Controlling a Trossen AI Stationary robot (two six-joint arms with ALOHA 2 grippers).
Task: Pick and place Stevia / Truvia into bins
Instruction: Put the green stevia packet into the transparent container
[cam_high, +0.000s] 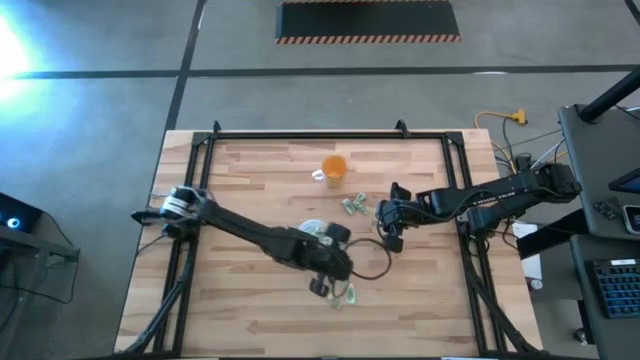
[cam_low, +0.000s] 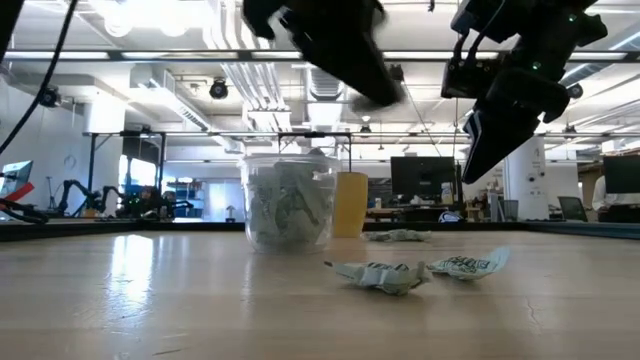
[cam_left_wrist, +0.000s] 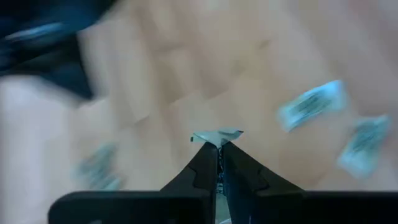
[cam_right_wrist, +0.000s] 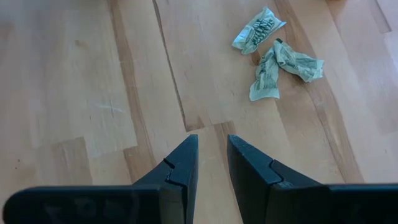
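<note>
1. High view: the left gripper (cam_high: 322, 287) sits beside the loose sachets (cam_high: 343, 295), below the bin (cam_high: 313, 229). It should carry straight up to the rim.
2. Low view: the bin (cam_low: 288, 208) is part full, so release from above it.
3. Left wrist view: the jaws pinch one sachet (cam_left_wrist: 216, 136) by its edge; a thin hold, so move gently.
4. Right wrist view: the right gripper (cam_right_wrist: 212, 160) hangs narrowly parted and empty, near another cluster (cam_right_wrist: 274, 53).
</note>
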